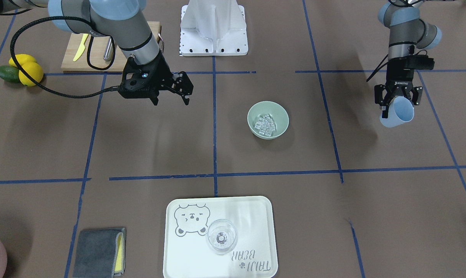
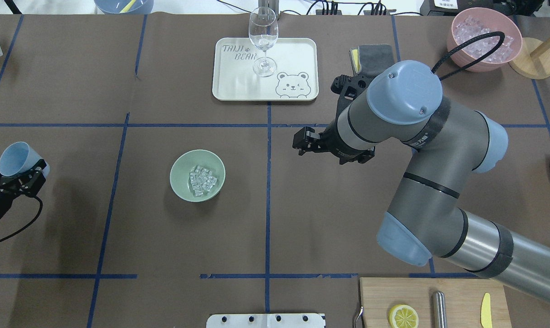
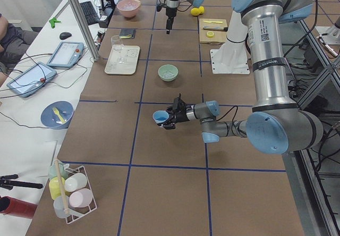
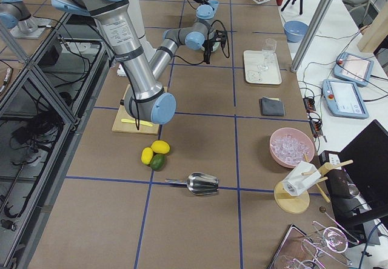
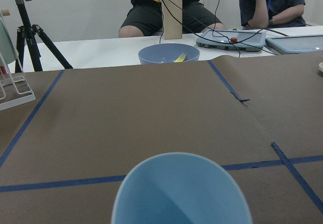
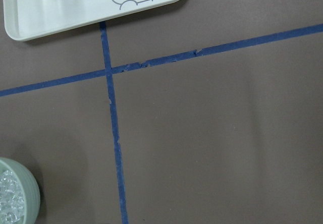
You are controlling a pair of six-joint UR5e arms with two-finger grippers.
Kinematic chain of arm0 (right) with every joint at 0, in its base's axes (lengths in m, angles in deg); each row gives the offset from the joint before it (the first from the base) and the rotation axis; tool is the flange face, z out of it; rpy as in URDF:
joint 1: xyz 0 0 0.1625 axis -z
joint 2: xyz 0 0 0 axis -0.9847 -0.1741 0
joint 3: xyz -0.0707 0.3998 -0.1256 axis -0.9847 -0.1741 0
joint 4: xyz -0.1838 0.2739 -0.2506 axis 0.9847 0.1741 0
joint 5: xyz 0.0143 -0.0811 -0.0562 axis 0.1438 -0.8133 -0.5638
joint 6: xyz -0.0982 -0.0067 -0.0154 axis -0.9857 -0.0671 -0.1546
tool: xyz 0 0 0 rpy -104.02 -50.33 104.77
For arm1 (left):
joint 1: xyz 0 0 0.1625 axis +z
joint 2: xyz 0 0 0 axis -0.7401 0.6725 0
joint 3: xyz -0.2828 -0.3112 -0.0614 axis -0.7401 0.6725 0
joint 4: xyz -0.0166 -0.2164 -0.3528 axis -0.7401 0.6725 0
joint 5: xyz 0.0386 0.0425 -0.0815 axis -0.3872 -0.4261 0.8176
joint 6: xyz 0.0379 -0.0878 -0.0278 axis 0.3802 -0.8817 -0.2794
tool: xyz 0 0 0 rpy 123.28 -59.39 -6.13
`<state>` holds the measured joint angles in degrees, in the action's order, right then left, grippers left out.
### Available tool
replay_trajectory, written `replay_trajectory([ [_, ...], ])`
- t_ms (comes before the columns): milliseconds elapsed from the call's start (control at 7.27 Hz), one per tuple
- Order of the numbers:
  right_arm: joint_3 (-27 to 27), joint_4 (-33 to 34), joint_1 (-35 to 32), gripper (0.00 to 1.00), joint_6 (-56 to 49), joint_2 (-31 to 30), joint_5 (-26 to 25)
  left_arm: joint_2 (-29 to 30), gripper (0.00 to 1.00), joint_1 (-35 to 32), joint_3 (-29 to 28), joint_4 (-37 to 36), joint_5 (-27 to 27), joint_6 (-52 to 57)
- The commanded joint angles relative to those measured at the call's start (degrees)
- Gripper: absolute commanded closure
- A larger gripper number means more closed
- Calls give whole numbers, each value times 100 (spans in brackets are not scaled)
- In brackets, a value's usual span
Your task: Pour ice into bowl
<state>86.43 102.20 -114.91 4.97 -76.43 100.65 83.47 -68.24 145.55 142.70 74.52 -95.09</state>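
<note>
The pale sage-green bowl (image 1: 280, 114) stands on the brown table near its middle, with a cluster of clear ice cubes (image 1: 265, 125) inside; both also show in the overhead view, the bowl (image 2: 180, 175) and the ice (image 2: 202, 180). My left gripper (image 1: 397, 103) is shut on a light blue cup (image 1: 398, 113), held tilted above the table, well off to the bowl's side. The cup's inside looks empty in the left wrist view (image 5: 181, 191). My right gripper (image 1: 171, 101) hangs open and empty above the table on the bowl's other side.
A cream tray (image 2: 297, 50) carries a wine glass (image 2: 263, 41). A pink bowl of ice (image 2: 482, 38) and a grey cloth (image 2: 370, 52) sit at the far right. A cutting board (image 1: 71, 58), lemons (image 1: 30, 71) and the white robot base (image 1: 213, 31) lie near the robot.
</note>
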Motion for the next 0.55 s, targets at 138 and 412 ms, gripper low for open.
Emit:
replay_trajectory([
  [138, 13, 0, 5, 0, 25, 0, 0, 306, 100, 99, -406, 26, -198, -26],
  [412, 13, 0, 5, 0, 25, 0, 0, 245, 0, 90, -406, 262, -190, 307],
])
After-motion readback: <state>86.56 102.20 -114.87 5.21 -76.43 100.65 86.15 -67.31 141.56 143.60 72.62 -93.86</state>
